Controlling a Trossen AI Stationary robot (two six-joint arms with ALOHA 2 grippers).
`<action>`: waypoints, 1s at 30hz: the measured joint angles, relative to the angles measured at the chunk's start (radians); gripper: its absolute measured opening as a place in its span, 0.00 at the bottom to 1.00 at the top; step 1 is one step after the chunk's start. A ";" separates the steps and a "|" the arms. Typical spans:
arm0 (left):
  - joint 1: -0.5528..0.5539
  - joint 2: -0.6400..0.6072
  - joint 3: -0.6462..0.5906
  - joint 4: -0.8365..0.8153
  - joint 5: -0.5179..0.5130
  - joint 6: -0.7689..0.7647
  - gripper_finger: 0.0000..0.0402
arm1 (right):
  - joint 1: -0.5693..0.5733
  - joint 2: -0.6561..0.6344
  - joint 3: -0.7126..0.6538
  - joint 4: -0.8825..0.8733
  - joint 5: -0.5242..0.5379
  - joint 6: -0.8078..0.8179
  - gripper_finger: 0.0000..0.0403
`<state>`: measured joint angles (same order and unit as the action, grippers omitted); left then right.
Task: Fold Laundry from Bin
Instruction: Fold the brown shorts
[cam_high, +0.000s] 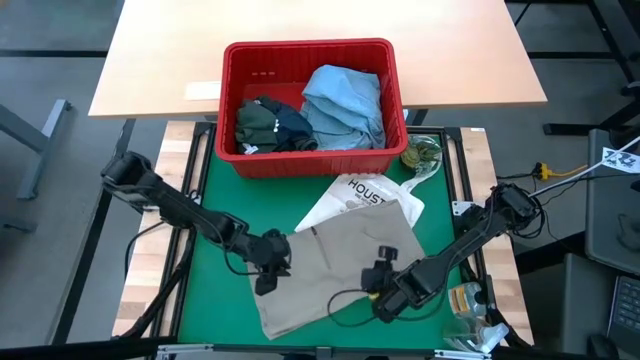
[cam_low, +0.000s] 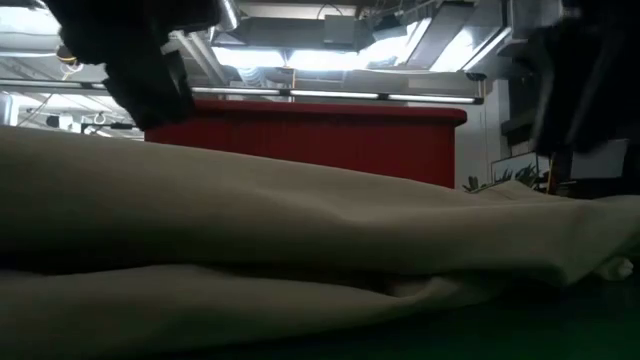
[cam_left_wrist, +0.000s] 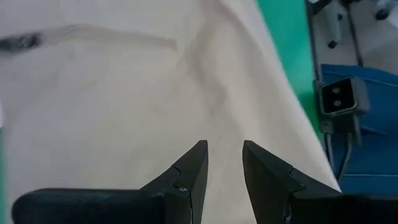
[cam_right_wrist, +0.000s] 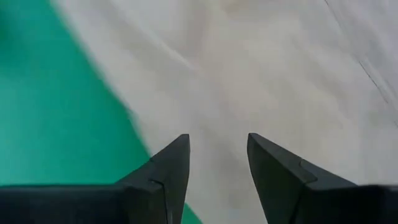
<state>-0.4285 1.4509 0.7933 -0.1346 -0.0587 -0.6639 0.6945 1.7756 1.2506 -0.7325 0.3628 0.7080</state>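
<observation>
A beige garment (cam_high: 340, 270) lies spread on the green mat (cam_high: 215, 190) and fills the foreground of the low view (cam_low: 300, 240). My left gripper (cam_high: 270, 265) stands open over its left edge, and the left wrist view (cam_left_wrist: 225, 152) shows nothing between the fingers. My right gripper (cam_high: 385, 295) is open over the garment's right part, close to the edge where the mat begins (cam_right_wrist: 217, 146). Behind them, the red bin (cam_high: 310, 48) holds a light blue shirt (cam_high: 345, 105), a dark olive garment (cam_high: 260, 118) and a navy piece (cam_high: 295, 128).
A white printed tote bag (cam_high: 365, 198) lies between the bin and the beige garment, partly under it. A small greenish object (cam_high: 422, 155) sits at the mat's far right, and clear packets (cam_high: 468, 300) lie at the near right. A wooden table (cam_high: 320, 20) stands behind.
</observation>
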 joint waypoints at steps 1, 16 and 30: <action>0.002 -0.006 0.000 -0.020 -0.002 -0.018 0.24 | 0.000 0.000 0.000 0.040 -0.006 -0.033 0.41; 0.061 -0.009 -0.001 -0.413 -0.031 -0.067 0.51 | -0.001 0.000 0.000 0.243 -0.043 -0.190 0.41; 0.097 -0.009 -0.116 -0.453 0.021 -0.303 0.57 | -0.001 0.000 0.000 0.241 -0.043 -0.191 0.41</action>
<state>-0.3317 1.4414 0.6773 -0.5877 -0.0380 -0.9666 0.6933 1.7756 1.2503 -0.4915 0.3199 0.5175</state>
